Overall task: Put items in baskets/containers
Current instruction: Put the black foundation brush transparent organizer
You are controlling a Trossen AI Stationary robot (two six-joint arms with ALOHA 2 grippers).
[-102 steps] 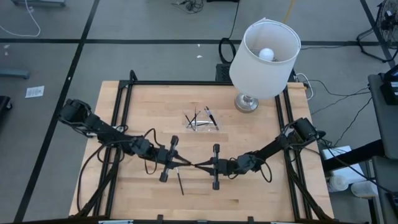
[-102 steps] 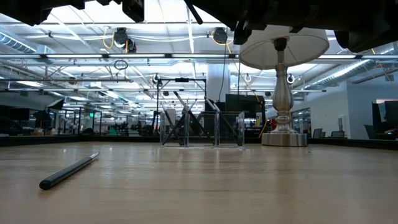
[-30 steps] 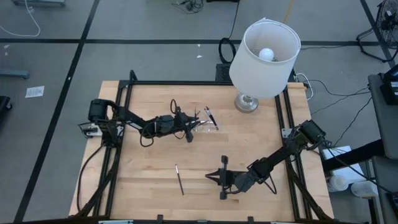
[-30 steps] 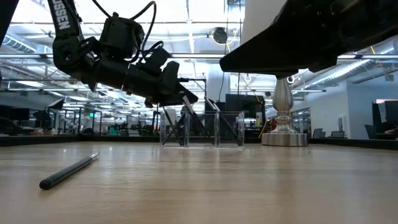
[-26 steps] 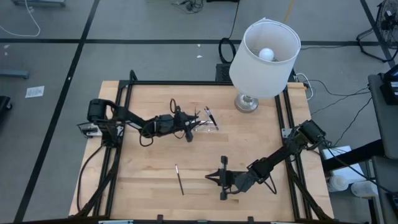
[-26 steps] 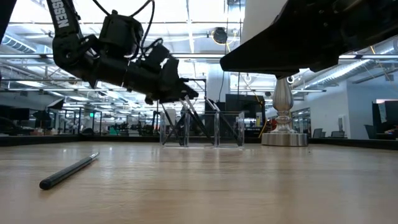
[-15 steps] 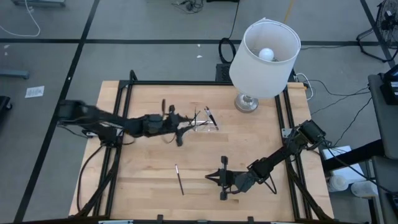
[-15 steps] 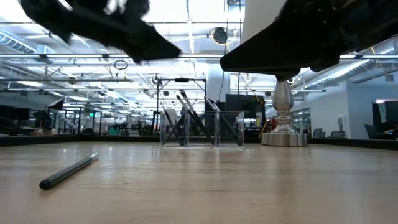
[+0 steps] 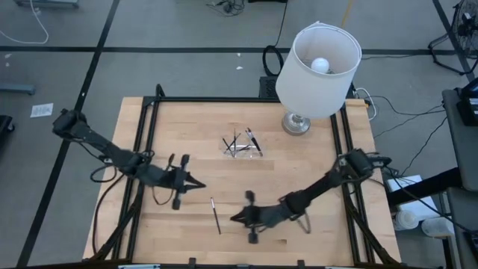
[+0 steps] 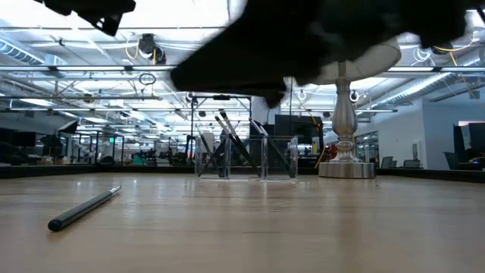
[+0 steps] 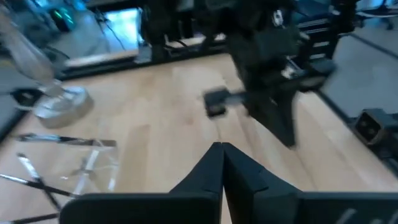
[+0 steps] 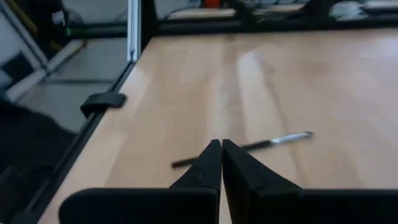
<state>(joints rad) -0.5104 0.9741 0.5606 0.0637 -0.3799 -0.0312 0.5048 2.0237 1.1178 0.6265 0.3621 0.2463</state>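
Evidently one stick tool (image 9: 215,215) remains loose, lower centre of the high view; the others sit in the clear tray (image 9: 240,145) above. Right gripper (image 9: 234,217), jaws closed and empty, must open over it. Left gripper (image 9: 202,186), closed and empty, waits nearby.

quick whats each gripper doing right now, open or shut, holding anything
Left gripper: shut, holding nothing, over the table left of the stick.
Right gripper: shut, empty, just short of that stick.
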